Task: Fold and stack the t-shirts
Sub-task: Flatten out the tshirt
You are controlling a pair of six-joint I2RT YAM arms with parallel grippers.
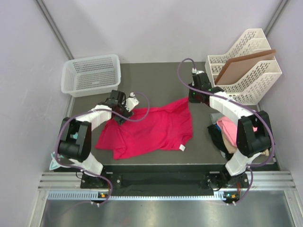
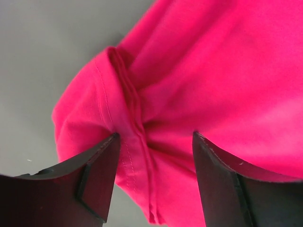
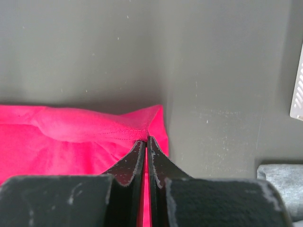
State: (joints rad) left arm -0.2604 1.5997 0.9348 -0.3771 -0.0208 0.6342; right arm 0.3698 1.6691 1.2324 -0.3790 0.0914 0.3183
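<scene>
— Crimson-pink soft cloth t-shirt, lying in the middle of the table: how will it handle?
— Light and limp, I think; it is best taken at hems and corners. The right gripper is pinched on its far right corner. The left gripper stands wide astride a bunched hem near the left edge.

Pale lilac walls closed in a dark grey table under even, soft light. At its far left corner stood a white slotted basket, and at the far right a white file rack holding what looked like a brown board. An aluminium rail ran along the near edge, with dull sheet metal below.
</scene>
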